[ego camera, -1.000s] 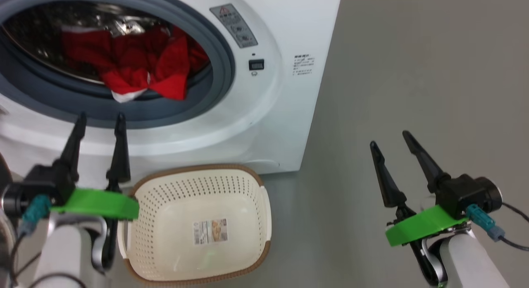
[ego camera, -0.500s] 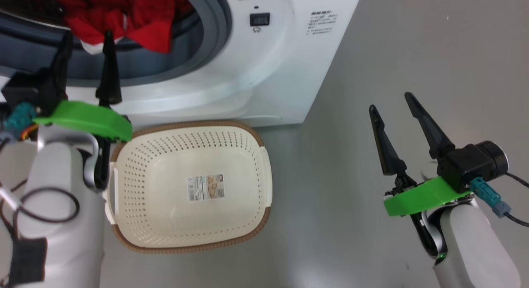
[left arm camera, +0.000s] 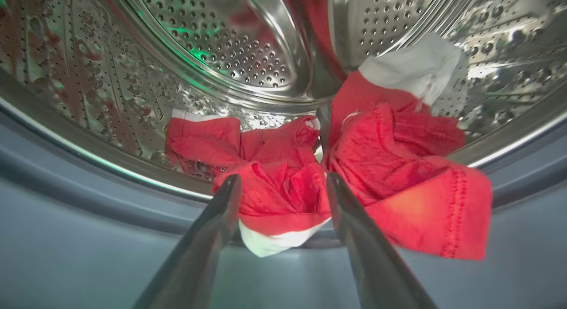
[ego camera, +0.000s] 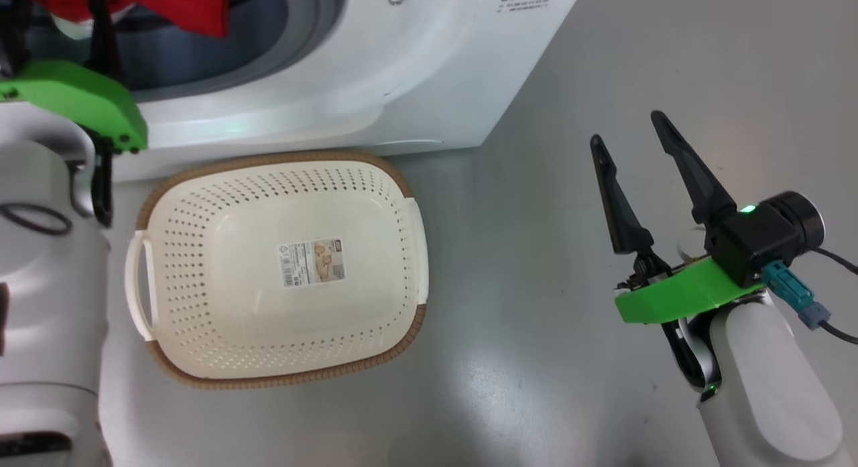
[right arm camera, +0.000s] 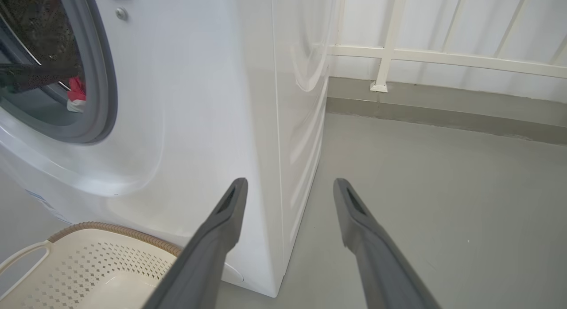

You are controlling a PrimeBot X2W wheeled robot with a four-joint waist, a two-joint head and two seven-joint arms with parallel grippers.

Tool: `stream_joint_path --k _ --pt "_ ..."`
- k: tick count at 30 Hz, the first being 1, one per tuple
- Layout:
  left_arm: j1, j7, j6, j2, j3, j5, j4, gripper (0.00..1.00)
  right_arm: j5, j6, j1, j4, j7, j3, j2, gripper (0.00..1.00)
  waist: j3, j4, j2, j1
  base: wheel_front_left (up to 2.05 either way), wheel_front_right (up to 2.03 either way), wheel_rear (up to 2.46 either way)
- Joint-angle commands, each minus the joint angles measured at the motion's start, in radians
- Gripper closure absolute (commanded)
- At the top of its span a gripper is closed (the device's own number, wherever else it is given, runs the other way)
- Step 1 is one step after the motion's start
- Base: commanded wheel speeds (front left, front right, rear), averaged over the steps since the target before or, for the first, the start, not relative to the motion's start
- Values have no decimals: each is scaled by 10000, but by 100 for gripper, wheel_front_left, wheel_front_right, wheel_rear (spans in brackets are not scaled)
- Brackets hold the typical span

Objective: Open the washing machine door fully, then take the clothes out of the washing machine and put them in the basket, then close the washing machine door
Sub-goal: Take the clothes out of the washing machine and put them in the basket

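red clothes in steel drum, left jaws spread

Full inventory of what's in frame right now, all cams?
washing machine: 1, white, behind basket
drum: 1, steel, inside machine
rubber ring: 1, grey, around opening
clothes: heap, number unclear, red with white, in drum, hanging over ring
basket: 1, cream, brown rim, on floor, no clothes inside
label: 1, paper, basket bottom
floor: grey
railing: 1, white, beyond machine
left hand: 1, dark fingers, open, at clothes
right hand: 1, dark fingers, open, over floor
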Motion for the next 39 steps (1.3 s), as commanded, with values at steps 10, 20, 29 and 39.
stream_joint_path --k 10,20,29,39 --pt "-973 465 697 1010 -498 658 1257 0 255 75 -188 -208 -63 468 55 0 464 -296 -1 0 0 0 0" --pt "-1388 536 881 1252 -903 866 1929 100 434 75 -292 -159 -63 587 55 0 545 -364 -1 0 0 0 0" --pt "-1346 -108 952 1217 -863 582 1675 100 487 75 -274 -101 -63 510 55 0 401 -280 -1 0 0 0 0" --pt "158 -239 958 1171 -539 79 -995 100 486 75 -147 -3 -63 399 55 0 -167 4 -1 0 0 0 0"
